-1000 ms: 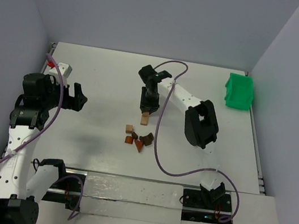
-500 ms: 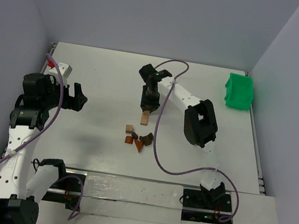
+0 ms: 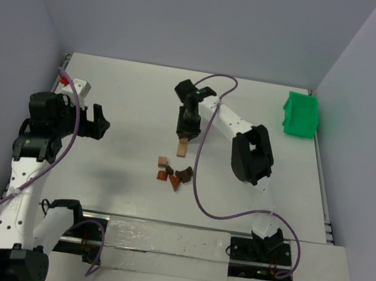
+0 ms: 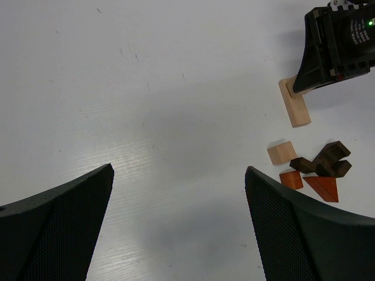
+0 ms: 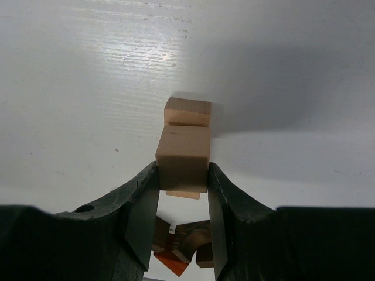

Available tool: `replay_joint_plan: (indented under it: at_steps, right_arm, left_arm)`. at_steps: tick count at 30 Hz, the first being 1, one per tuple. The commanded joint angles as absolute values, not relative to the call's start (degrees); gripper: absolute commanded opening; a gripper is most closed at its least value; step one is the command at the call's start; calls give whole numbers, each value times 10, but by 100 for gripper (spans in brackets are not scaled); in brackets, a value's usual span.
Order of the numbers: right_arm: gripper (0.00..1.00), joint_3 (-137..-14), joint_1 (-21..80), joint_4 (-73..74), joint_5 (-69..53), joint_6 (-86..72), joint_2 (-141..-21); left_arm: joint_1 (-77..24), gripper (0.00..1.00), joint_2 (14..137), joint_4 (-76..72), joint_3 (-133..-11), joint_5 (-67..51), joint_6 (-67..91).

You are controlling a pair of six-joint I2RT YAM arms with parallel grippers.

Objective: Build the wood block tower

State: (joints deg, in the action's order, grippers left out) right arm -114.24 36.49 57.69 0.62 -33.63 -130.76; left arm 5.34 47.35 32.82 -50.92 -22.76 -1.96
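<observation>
My right gripper (image 3: pixel 185 137) is shut on a light tan cube (image 5: pixel 183 153), pinched between both fingers. The cube hangs directly over a light tan bar (image 4: pixel 296 108) that lies flat on the table; whether they touch I cannot tell. The other wood blocks lie close together nearer the arms: a tan cube (image 4: pixel 282 153), a dark brown notched piece (image 4: pixel 325 162) and a reddish wedge (image 4: pixel 322 187). In the right wrist view they show below the held cube (image 5: pixel 187 243). My left gripper (image 3: pixel 102 125) stands open over bare table at the left, nothing between its fingers (image 4: pixel 70 205).
A green bin (image 3: pixel 300 115) sits at the far right corner. The right arm's purple cable (image 3: pixel 196 178) loops just right of the loose blocks.
</observation>
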Motion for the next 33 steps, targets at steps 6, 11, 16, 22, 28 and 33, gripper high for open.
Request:
replay_joint_plan:
  at_steps: [6,11,16,22,28,33]
  right_arm:
    - [12,-1168,362,580,10,-346,-1317]
    - [14,-1170,362,580,9,-346,-1316]
    - [19,-1169,362,580,6,-347,-1314]
    - [23,-1166,363,579,5,-348,-1309]
    - [26,-1165,363,578,4,-347,-1312]
    - [29,-1164,363,578,4,-348,-1313]
  left_arm:
    - [51,99,470,302,-512,-229,-14]
    - [52,99,469,303,-513,-226,-14]
    - [51,99,468,304,-512,-227,-13]
    - [51,99,466,304,-513,-226,-12]
    - [52,99,467,303,-512,-227,-13]
    - [52,99,467,303,-512,-228,-14]
